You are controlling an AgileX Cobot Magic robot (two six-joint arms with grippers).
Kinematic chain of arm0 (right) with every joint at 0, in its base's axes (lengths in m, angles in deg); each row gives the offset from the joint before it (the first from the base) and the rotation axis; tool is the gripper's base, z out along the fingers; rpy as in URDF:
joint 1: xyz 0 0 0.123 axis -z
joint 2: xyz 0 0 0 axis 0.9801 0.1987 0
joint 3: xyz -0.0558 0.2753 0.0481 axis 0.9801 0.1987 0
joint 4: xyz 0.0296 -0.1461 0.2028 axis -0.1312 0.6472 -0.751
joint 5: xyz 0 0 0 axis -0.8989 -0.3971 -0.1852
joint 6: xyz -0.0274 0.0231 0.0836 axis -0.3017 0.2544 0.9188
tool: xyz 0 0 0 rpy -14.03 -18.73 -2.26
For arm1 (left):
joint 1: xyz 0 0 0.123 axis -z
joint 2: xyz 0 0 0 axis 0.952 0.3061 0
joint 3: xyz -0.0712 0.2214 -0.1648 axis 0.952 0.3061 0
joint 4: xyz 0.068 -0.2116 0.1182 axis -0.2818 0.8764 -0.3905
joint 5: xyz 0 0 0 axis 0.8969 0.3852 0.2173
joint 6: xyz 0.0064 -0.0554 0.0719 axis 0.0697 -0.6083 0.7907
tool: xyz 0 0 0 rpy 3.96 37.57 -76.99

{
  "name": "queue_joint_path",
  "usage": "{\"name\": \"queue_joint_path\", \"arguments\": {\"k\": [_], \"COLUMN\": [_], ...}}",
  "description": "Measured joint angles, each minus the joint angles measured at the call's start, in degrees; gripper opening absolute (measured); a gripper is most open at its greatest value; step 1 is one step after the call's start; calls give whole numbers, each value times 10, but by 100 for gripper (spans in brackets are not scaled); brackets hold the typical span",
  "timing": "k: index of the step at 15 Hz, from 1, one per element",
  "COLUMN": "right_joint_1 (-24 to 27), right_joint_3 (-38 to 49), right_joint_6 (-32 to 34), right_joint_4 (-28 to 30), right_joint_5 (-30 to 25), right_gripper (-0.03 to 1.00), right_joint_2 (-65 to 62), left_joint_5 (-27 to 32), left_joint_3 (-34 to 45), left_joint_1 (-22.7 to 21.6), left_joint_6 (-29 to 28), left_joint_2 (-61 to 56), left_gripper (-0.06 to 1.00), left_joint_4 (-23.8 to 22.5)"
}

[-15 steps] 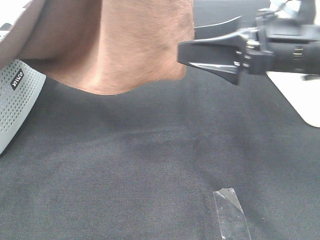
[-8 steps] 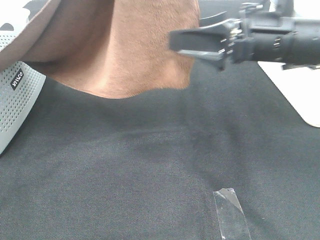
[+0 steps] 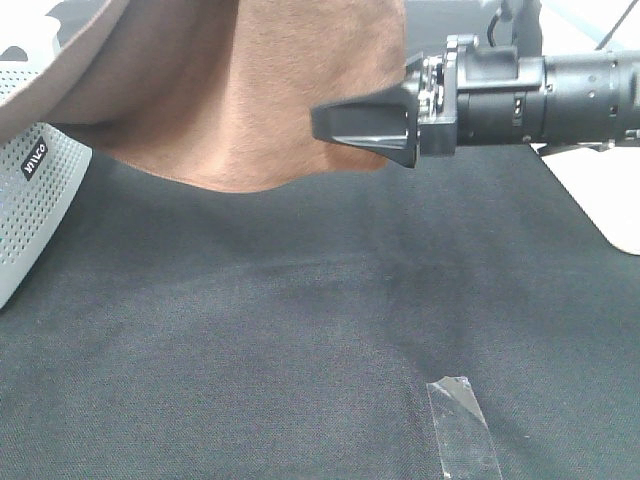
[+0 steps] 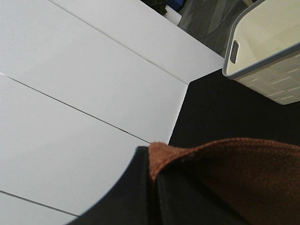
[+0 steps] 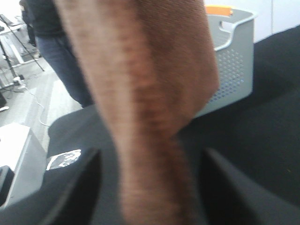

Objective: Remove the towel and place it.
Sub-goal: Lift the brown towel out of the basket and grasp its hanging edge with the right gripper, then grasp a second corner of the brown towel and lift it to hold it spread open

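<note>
Left tool (image 4: 152, 187) pinches the towel (image 3: 270, 100) above the bench (image 3: 300, 330); right tool (image 5: 150, 178) gapes around its 3 o'clock edge.

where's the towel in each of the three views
Exterior high: the towel hangs at the top, left of centre, with the black cloth below it.
Left wrist: its stitched edge is pinched in the left gripper.
Right wrist: it hangs, blurred, between the fingers of the open right gripper.
Shared landmark: the black cloth shows in all three views.
</note>
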Motion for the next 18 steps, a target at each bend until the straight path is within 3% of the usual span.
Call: {"name": "queue_joint_path", "arguments": {"k": [2, 7, 10, 13, 16, 18], "right_joint_1": [0, 0, 0, 0, 0, 0], "right_joint_3": [0, 0, 0, 0, -8, -53], "right_joint_6": [6, 13, 13, 15, 131, 269], "right_joint_4": [0, -1, 1, 0, 6, 85], "right_joint_5": [22, 21, 14, 14, 15, 26], "right_gripper": [44, 35, 1, 0, 0, 0], "right_joint_2": [0, 0, 0, 0, -2, -28], "left_joint_5": [0, 41, 44, 44, 44, 43], "left_joint_3": [0, 0, 0, 0, 0, 0], "left_joint_1": [0, 0, 0, 0, 0, 0], "left_joint_6": [0, 0, 0, -10, -13, -13], "left_joint_2": [0, 0, 0, 0, 0, 0], "left_gripper": [0, 0, 0, 0, 0, 0], "left_joint_4": [-5, -34, -34, -34, -33, -18]}}
